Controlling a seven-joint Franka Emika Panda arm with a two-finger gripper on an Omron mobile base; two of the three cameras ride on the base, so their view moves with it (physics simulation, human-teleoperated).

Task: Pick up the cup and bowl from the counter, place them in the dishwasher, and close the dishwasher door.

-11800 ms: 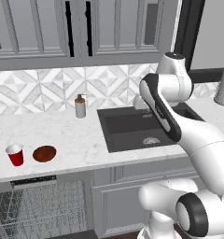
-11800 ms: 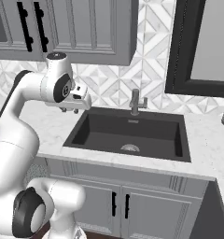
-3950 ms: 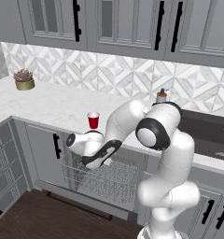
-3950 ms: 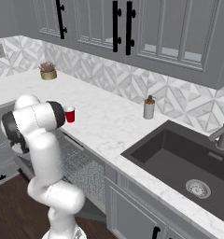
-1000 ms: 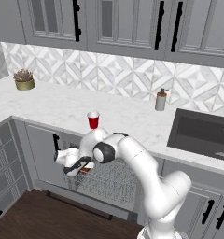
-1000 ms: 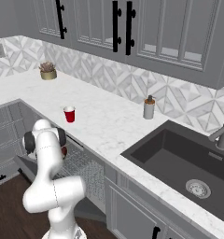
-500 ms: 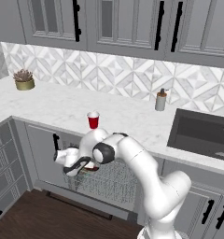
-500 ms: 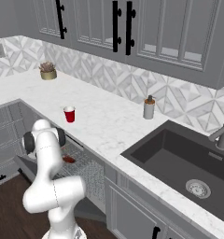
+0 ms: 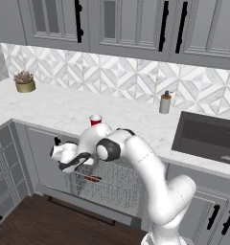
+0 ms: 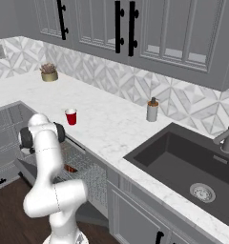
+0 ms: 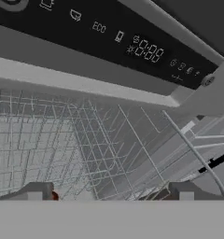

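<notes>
Tool (image 9: pixel 77 162) sits low over the dishwasher (image 9: pixel 107 184) rack, fingers spread, gripping nothing. Left base view shows the bowl (image 9: pixel 92 179) lying in the rack; hand view adds the dark control strip (image 11: pixel 109 39). Cup (image 10: pixel 71 116) stands on the white marble worktop (image 10: pixel 111 126), grey cabinets (image 9: pixel 136 24) above.

The counter (image 9: pixel 64 112) looks like smooth white marble with faint grey veins. The dishwasher (image 11: pixel 48 140) rack is thin grey metal wire under a glossy dark control strip (image 11: pixel 114 39). The cup (image 10: pixel 71 116) seems matt red plastic; the bowl (image 9: pixel 93 179) a dull reddish-brown.
</notes>
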